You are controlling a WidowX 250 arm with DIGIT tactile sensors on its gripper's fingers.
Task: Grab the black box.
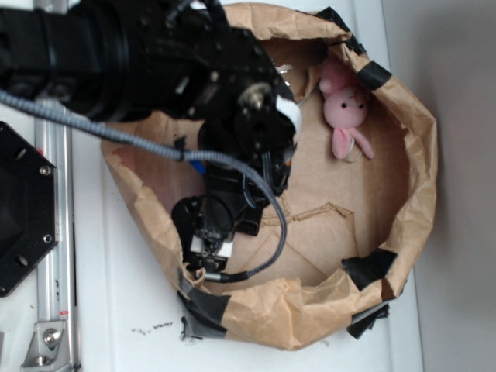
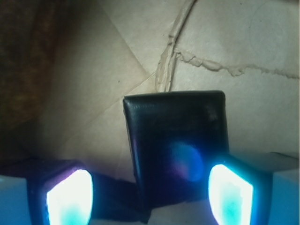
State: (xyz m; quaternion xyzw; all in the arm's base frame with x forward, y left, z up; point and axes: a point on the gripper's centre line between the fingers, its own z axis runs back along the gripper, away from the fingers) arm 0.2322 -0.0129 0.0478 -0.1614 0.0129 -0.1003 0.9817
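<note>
The black box [image 2: 176, 150] is small, flat and shiny. In the wrist view it lies on the brown paper floor [image 2: 262, 42], between my two fingers. My gripper [image 2: 150, 194] is open around it. The right finger [image 2: 230, 192] is at the box's right edge, and the left finger [image 2: 69, 197] stands well apart from its left edge. In the exterior view my gripper [image 1: 208, 232] points down into the left part of the paper enclosure. The arm hides the box there.
A pink plush bunny [image 1: 346, 108] lies at the far right inside the crumpled brown paper wall [image 1: 415, 155]. Black tape patches [image 1: 370, 267] sit on the paper rim. A black hexagonal plate [image 1: 19, 209] and a metal rail [image 1: 53, 232] are at the left.
</note>
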